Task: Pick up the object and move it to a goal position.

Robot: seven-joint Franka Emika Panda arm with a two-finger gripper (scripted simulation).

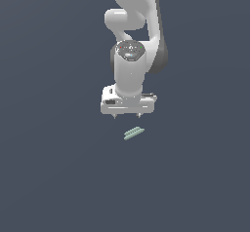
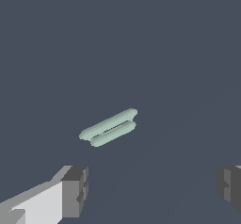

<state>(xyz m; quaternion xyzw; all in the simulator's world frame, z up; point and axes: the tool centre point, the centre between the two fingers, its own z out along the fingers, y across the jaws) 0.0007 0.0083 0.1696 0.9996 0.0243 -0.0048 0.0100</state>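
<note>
The object (image 1: pixel 134 133) is a tiny pale grey-green elongated bar lying on the dark floor, tilted on a diagonal. In the wrist view the object (image 2: pixel 109 127) shows as two rounded ridges side by side. My white gripper (image 1: pixel 126 115) hangs above and slightly behind it, fingers pointing down. It is open and empty. In the wrist view the gripper (image 2: pixel 153 190) has its two grey fingertips (image 2: pixel 75 190) spread wide, and the bar lies apart from them, not between them.
The white arm (image 1: pixel 134 26) rises behind the gripper at the top of the exterior view. The floor (image 1: pixel 58 167) is plain dark grey-blue with no other objects in view.
</note>
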